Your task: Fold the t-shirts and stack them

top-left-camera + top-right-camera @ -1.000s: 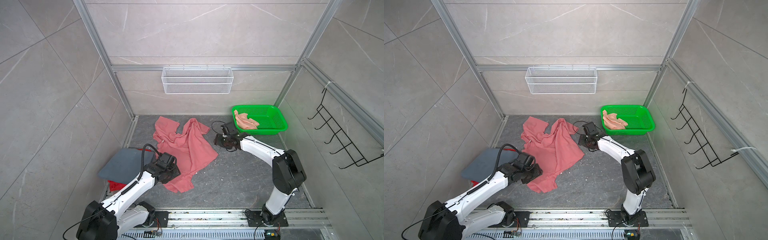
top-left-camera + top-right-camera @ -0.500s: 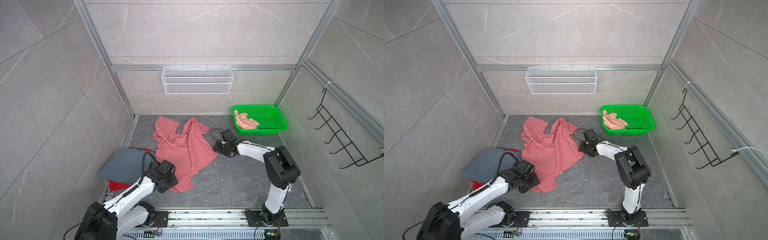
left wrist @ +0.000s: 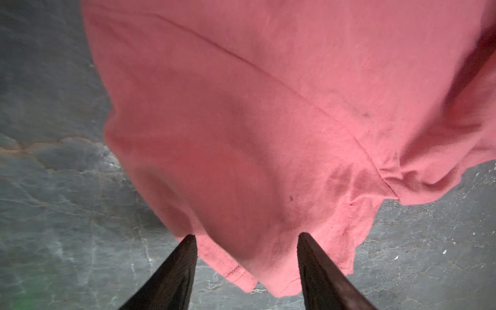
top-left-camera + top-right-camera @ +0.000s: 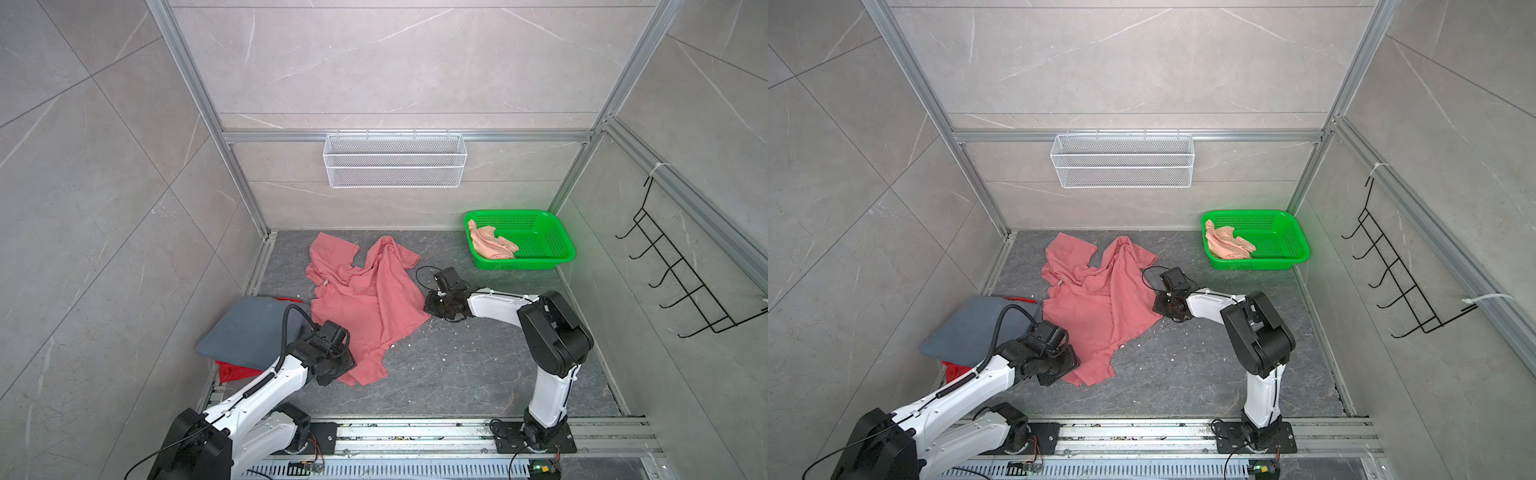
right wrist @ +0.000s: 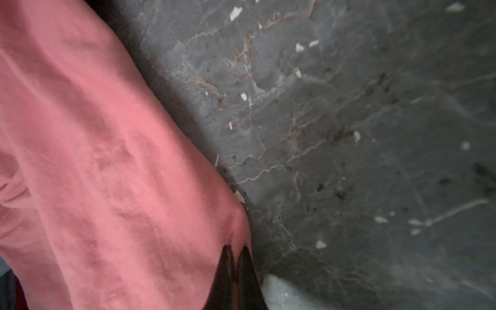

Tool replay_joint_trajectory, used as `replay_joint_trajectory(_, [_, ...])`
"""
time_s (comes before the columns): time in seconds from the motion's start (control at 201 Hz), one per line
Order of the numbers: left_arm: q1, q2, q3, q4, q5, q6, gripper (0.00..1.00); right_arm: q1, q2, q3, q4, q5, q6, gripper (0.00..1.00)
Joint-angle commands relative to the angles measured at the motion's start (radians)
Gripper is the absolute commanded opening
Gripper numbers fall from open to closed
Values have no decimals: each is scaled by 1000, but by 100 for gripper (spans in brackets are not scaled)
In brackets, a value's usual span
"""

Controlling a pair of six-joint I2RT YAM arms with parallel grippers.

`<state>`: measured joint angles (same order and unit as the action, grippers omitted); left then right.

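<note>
Four shirts on a dark counter (image 4: 457,365): a coral shirt (image 4: 365,299) rumpled mid-counter, a grey shirt (image 4: 249,328) on top of a red shirt (image 4: 232,370) to its left, and a peach shirt (image 4: 490,245) in a green basket (image 4: 565,245). The left hand (image 3: 247,234) is half open at the coral hem. The right hand (image 5: 236,248) pinches the opposite edge.

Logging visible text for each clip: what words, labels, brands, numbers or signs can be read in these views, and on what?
None can be read in any view.
coral pink t-shirt, peach t-shirt, grey-blue t-shirt, red t-shirt: plain, no print shows.
green basket, white wire shelf: no label shows.
small circuit board by the front rail: too small to read any marking.
</note>
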<state>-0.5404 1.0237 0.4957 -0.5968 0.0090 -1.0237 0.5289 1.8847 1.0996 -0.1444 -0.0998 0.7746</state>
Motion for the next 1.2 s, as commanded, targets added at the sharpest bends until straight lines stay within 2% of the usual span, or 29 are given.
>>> replay_joint_trajectory(0.0, [3, -29, 1, 12, -12, -14, 63, 31, -122, 7, -36, 93, -3, 0])
replay_joint_trajectory(0.144, [4, -28, 5, 49, -13, -22, 63, 141, -171, 169, -234, 252, -115, 0])
replay_joint_trajectory(0.294, [5, -39, 33, 29, -39, -13, 63, 243, -65, 341, -375, 292, -120, 0])
replay_joint_trajectory(0.438, [5, -82, 59, -21, -87, -11, 63, 362, 72, 457, -361, 256, -97, 0])
replay_joint_trajectory(0.483, [7, -100, 65, -44, -101, -10, 63, 391, 122, 511, -375, 237, -112, 12])
replay_joint_trajectory(0.528, [7, -122, 72, -78, -120, -10, 63, 411, 166, 577, -422, 241, -129, 36])
replay_joint_trajectory(0.558, [6, -140, 74, -100, -130, -10, 63, 421, 181, 605, -444, 253, -137, 44])
replay_joint_trajectory(0.602, [8, -170, 74, -131, -147, -12, 63, 431, 186, 624, -452, 263, -160, 49])
replay_joint_trajectory(0.727, [10, -254, 59, -182, -185, -22, 64, 424, 92, 550, -379, 301, -193, 56])
replay_joint_trajectory(0.851, [14, -296, 46, -190, -194, -25, 64, 389, -9, 458, -366, 324, -171, 58])
replay_joint_trajectory(1.046, [16, -262, 51, -183, -183, -10, 64, 316, -115, 216, -301, 221, 29, 58])
replay_joint_trajectory(1.195, [16, -215, 66, -141, -157, 14, 64, 292, -179, 3, -132, 156, 176, 57])
